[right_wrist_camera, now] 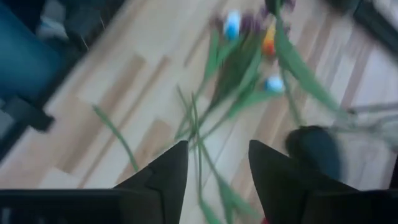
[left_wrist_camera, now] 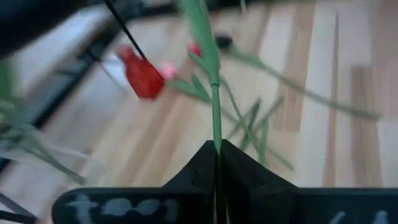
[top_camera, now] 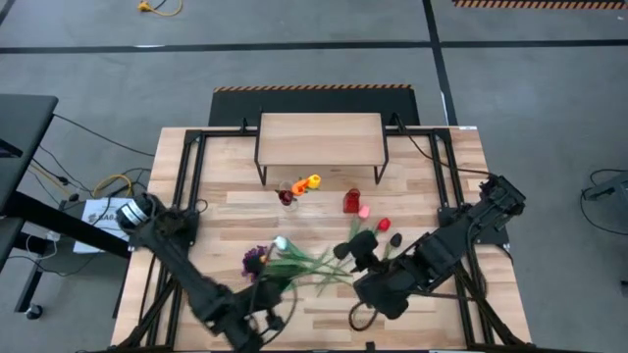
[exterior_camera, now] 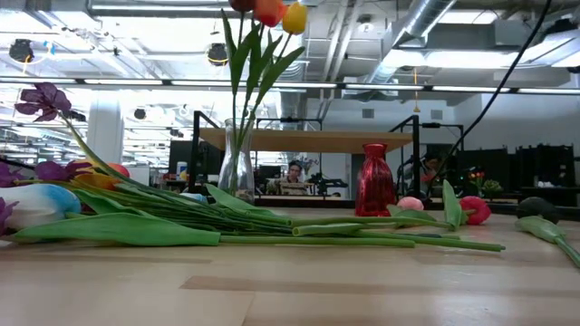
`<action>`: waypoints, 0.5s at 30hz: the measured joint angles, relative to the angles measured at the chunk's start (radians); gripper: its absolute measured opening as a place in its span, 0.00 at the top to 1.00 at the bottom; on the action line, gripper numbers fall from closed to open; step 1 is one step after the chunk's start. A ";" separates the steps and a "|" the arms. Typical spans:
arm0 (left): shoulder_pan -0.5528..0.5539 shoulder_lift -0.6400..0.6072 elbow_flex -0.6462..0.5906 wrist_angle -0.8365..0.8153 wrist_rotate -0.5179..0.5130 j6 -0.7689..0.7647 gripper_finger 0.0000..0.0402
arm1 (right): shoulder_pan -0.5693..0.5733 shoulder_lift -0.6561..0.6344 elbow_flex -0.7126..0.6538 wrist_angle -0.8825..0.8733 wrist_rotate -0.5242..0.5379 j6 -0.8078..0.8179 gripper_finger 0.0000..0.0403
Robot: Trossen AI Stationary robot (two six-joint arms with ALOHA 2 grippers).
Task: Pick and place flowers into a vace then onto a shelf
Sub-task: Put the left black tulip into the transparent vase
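Flowers [top_camera: 299, 263] strewn across plank table [top_camera: 432, 196]

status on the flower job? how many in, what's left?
Done: about three tulips stand in the clear vase in front of the shelf. In hand: left gripper is shut on a green stem; right gripper is open above the pile. Left: the pile, then vase onto shelf.

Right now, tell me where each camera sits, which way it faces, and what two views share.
High view: overhead, looking straight down on the table, both arms and the shelf.
Low view: at tabletop height, level across the flowers; no arm shows.
Left wrist view: behind the left pincer, shut on a green stem.
Right wrist view: behind the open right pincer, over the flowers.
High and low views share the red vase.
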 joint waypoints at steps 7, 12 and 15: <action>-0.152 -0.076 0.000 -0.111 -0.345 -0.141 1.00 | 0.040 0.000 0.142 0.051 0.000 -0.101 0.65; -0.216 -0.109 0.000 -0.324 -0.510 -0.357 1.00 | 0.052 -0.001 0.203 0.077 0.000 -0.124 0.68; -0.224 -0.130 0.000 -0.497 -0.520 -0.536 1.00 | 0.041 -0.001 0.208 0.094 0.000 -0.130 0.68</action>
